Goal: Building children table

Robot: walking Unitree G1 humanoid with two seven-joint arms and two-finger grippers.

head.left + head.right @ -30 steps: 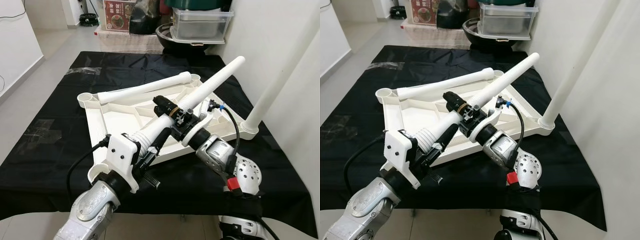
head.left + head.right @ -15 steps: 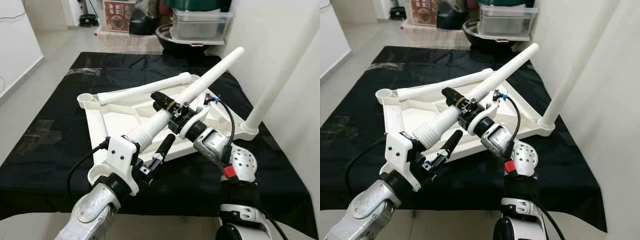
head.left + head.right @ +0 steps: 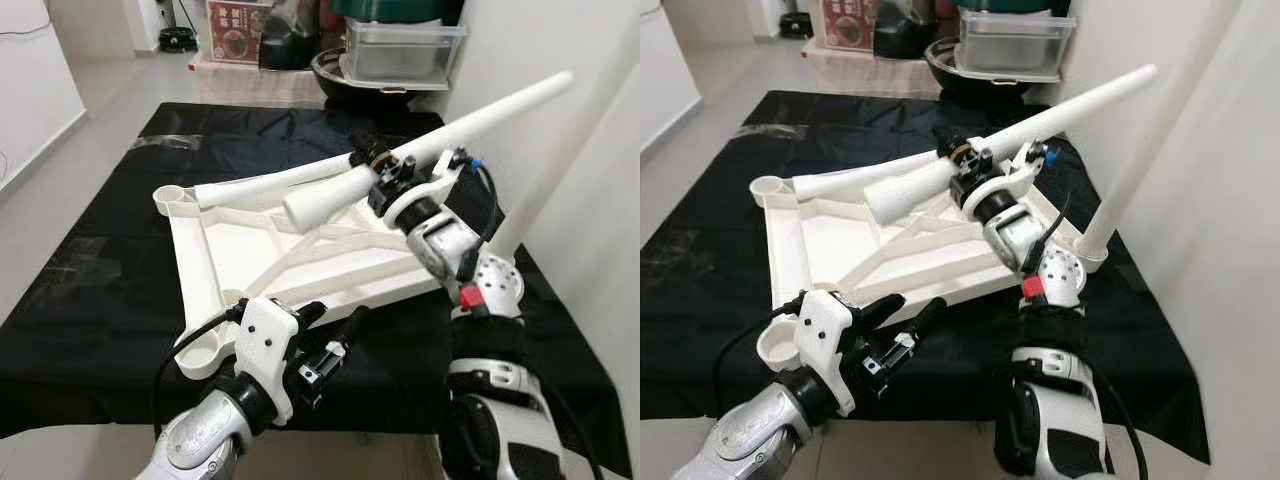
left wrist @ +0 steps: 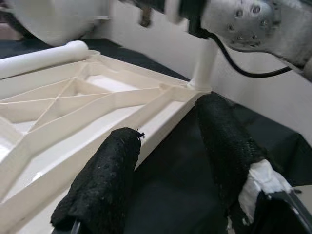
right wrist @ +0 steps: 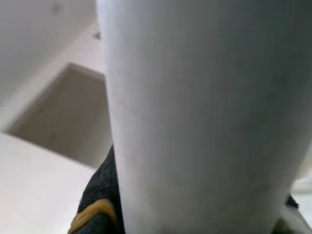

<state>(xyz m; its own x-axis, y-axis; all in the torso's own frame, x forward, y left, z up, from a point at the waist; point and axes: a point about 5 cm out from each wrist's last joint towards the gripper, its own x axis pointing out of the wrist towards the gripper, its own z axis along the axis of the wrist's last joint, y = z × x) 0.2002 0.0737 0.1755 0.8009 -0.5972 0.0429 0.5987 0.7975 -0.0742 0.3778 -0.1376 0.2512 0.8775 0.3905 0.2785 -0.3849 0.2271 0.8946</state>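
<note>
Nearest us, our left gripper hovers open and empty just off the near edge of the upturned white table top. Beyond it, our right gripper is clamped around a loose table leg, held aslant above the frame. Next, we judge, its thick end needs lining up with an empty corner socket.

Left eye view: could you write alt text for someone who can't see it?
The right gripper holds a white table leg in the air above an upturned white tabletop on a black cloth. The left gripper hovers open near the tabletop's front edge; another leg lies across it.
</note>
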